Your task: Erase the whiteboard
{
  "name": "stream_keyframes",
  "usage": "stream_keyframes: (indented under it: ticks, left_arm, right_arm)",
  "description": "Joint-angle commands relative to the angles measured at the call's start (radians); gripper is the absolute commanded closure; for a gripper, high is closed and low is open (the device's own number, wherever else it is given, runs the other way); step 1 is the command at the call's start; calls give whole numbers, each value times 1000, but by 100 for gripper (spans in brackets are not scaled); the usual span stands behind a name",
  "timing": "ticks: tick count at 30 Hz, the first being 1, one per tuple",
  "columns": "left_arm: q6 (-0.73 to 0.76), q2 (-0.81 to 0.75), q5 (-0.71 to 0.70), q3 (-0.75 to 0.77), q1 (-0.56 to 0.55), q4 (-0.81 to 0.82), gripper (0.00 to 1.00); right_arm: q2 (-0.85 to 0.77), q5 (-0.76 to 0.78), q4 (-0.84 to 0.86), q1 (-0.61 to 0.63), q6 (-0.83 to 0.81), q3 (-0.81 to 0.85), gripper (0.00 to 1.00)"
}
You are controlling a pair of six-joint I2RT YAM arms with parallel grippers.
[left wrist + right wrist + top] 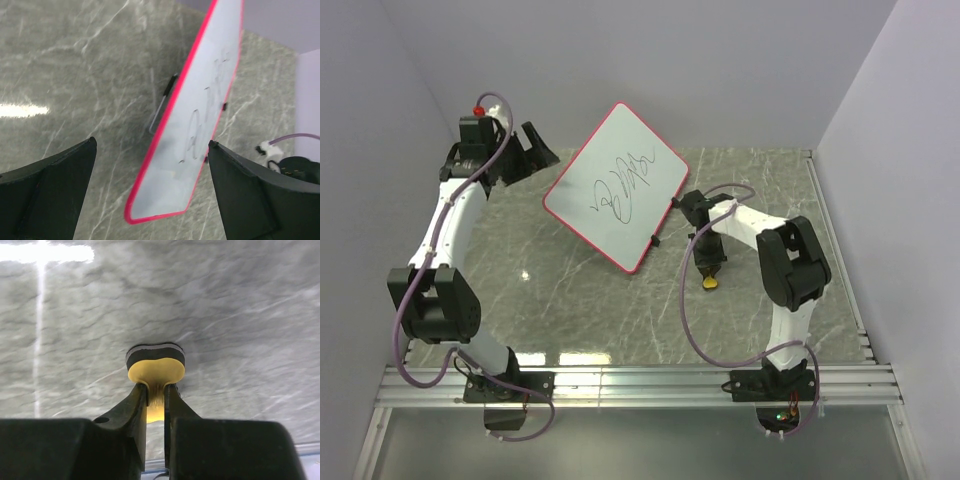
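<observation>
The whiteboard (618, 187), white with a red-pink rim and a black scribble (623, 184), sits turned at an angle in the middle of the table. It also shows in the left wrist view (200, 125). My left gripper (538, 152) is open and empty at the back left, just off the board's left corner. In the left wrist view the left gripper (150, 192) frames the board's near corner without touching it. My right gripper (708, 266) is to the right of the board and shut on the yellow bone-shaped eraser (709, 283). The eraser (156, 367) rests its dark felt side on the table, clamped in the right gripper (156, 390).
The marble-patterned table (580, 300) has a metal rail (640, 385) along its near edge and walls on three sides. A thin black-tipped rod (162, 102) lies on the table by the board's far edge. Small black feet (655, 240) show at the board's right edge.
</observation>
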Motion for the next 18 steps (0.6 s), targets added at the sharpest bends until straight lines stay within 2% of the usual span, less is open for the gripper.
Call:
stream_keyframes:
  ticks: [1, 8, 13, 16, 18]
  left_arm:
    - [-31, 20, 61, 106, 2, 88, 1]
    - [-24, 121, 107, 166, -3, 174, 1]
    - [36, 276, 230, 345, -7, 131, 1]
    - [88, 391, 247, 464, -46, 73, 1]
    - [102, 442, 256, 492, -59, 57, 1]
  right_arm:
    - [-81, -85, -1, 11, 42, -7, 100]
    - [-210, -287, 26, 11, 79, 14, 100]
    - [-250, -315, 6, 13, 77, 80, 100]
    - [-247, -306, -21, 11, 66, 129, 100]
    - [-242, -300, -39, 11, 62, 157, 100]
